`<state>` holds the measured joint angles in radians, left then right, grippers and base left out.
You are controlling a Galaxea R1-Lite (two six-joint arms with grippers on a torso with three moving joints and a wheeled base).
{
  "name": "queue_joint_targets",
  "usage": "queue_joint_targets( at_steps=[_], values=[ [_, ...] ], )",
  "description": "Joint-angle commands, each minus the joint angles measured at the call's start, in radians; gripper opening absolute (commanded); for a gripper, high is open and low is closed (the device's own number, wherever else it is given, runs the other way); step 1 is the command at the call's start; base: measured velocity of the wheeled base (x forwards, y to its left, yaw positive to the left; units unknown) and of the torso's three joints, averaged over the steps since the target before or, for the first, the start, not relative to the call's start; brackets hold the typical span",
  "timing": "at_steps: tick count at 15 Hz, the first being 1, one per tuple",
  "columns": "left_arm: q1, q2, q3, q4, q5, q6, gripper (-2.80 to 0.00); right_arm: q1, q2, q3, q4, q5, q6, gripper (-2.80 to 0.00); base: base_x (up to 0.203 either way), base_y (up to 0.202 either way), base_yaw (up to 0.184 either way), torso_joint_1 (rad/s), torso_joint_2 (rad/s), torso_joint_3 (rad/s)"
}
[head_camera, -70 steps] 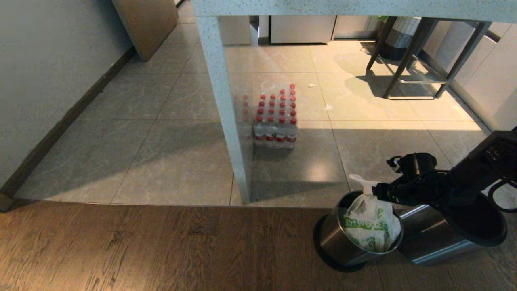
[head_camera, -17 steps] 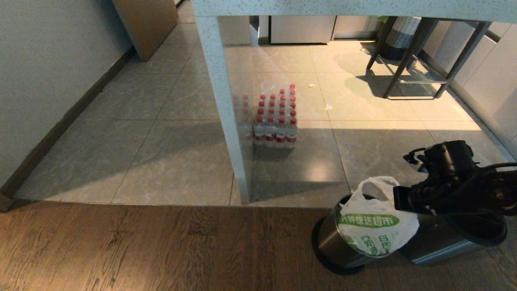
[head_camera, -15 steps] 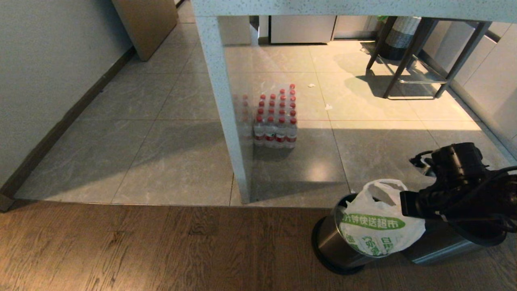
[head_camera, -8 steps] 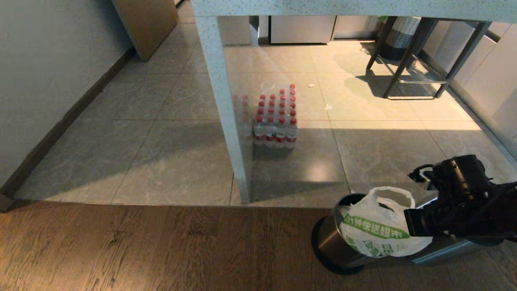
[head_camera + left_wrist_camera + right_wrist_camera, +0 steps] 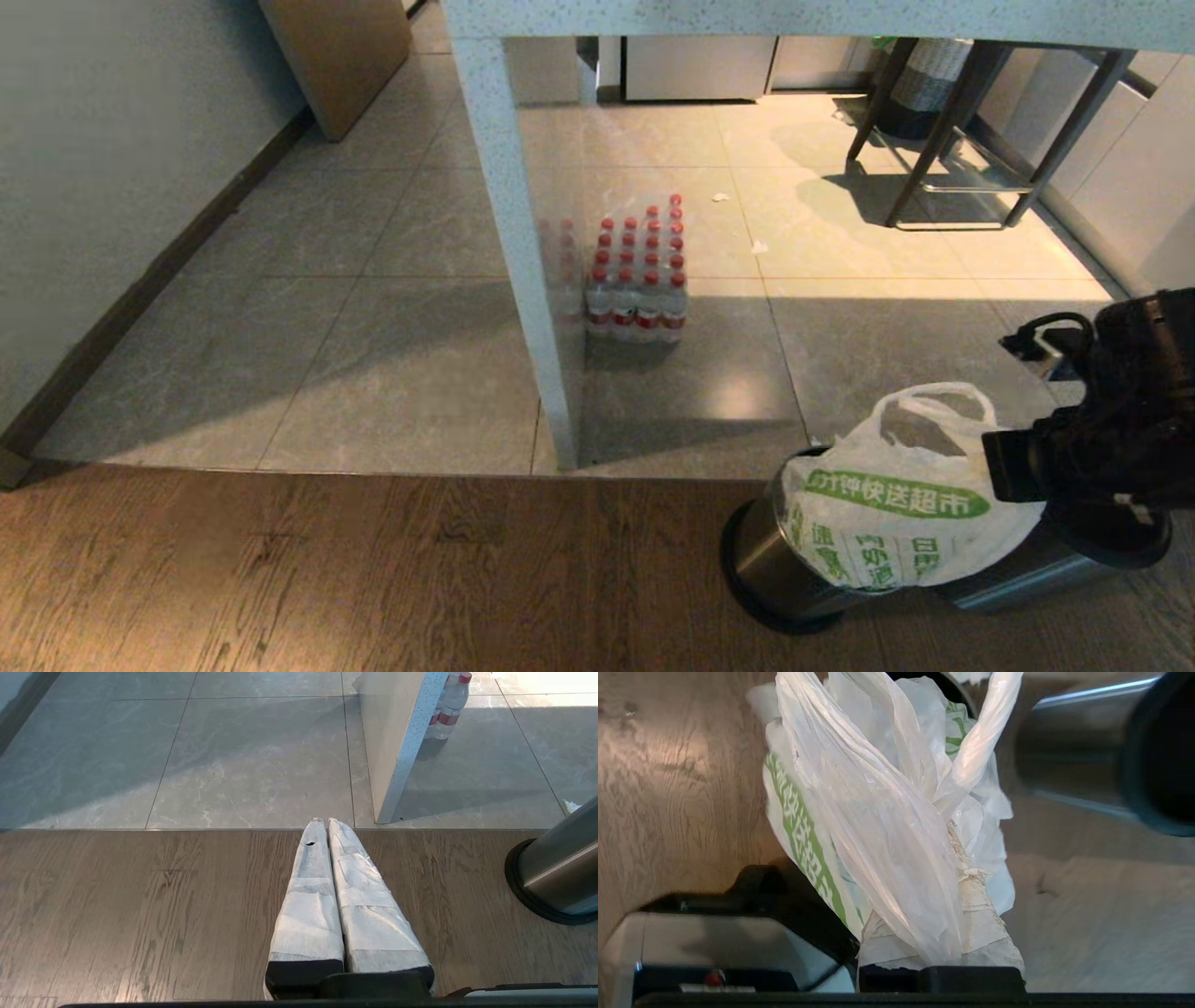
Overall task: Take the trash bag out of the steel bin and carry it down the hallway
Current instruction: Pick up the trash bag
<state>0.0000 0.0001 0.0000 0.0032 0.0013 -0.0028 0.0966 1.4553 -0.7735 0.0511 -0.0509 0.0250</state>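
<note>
While the left end effector (image 5: 327, 826) hangs idle over the wood-plank floor (image 5: 327, 569), fingers pressed together, the round brushed-steel bin (image 5: 761, 560) stands farther right. Above its rim bulges the trash bag (image 5: 887, 523), thin, crinkly and probably light, pinched at its gathered top by the right end effector (image 5: 1004, 471).

head: high, looking forward and down over wood floor (image 5: 280, 569) and tiles | left wrist: looking forward and down at the floor | right wrist: close on trash bag (image 5: 887, 826) | shared: steel bin (image 5: 775, 560) (all three)
</note>
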Motion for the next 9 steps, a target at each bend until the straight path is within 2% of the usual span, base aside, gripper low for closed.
queue_joint_targets(
  at_steps=[1, 6, 9],
  values=[
    [0.0, 0.0, 0.0, 0.0, 0.0, 0.0, -2.8, 0.0, -0.167, -0.014, 0.081, 0.0, -0.021, -2.8, 0.0, 0.0, 0.0, 0.0, 0.0, 0.0],
    [0.0, 0.0, 0.0, 0.0, 0.0, 0.0, -2.8, -0.001, -0.38, -0.095, 0.257, 0.0, -0.05, -2.8, 0.0, 0.0, 0.0, 0.0, 0.0, 0.0],
    [0.0, 0.0, 0.0, 0.0, 0.0, 0.0, -2.8, -0.002, -0.492, -0.124, 0.292, 0.003, -0.083, -2.8, 0.0, 0.0, 0.0, 0.0, 0.0, 0.0]
  ],
)
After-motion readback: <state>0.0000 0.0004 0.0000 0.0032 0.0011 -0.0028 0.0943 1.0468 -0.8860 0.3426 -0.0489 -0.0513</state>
